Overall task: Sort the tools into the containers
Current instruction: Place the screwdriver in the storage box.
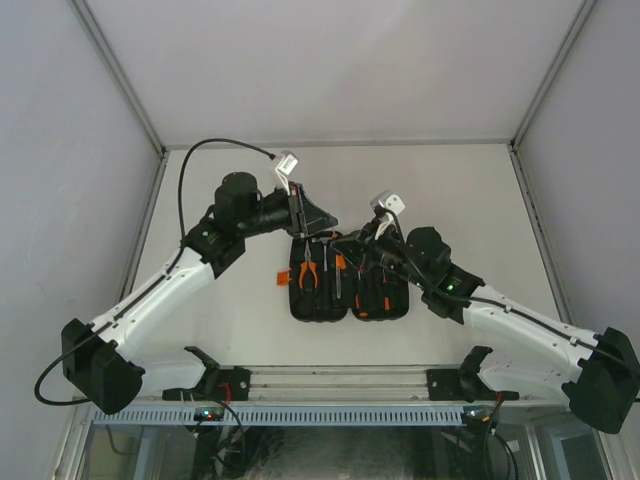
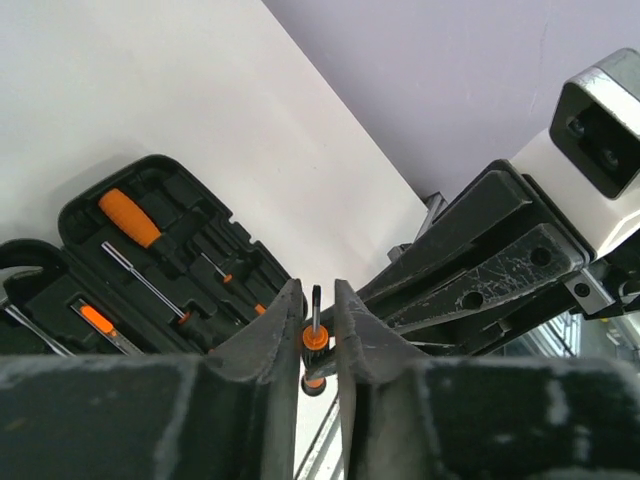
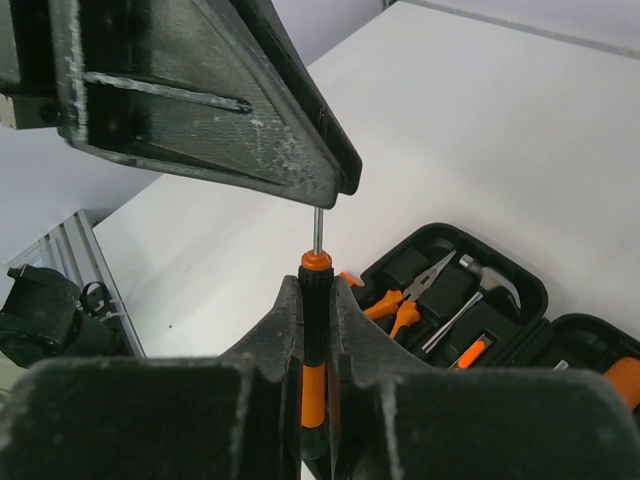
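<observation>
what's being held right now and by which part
The right gripper clamps a small screwdriver by its handle; the left gripper stands slightly open around its shaft.

Your tool case point(image 1: 350, 290) sits centred on the table point(image 1: 450, 200); pliers point(image 1: 309, 272) lie in its left half (hammer point(image 3: 492, 275) just beside them), one screwdriver point(image 3: 316, 290) above its far edge.

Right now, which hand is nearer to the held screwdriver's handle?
Right. The right hand is shut on the handle; the left hand sits at the tip of the metal shaft, off the handle.
</observation>
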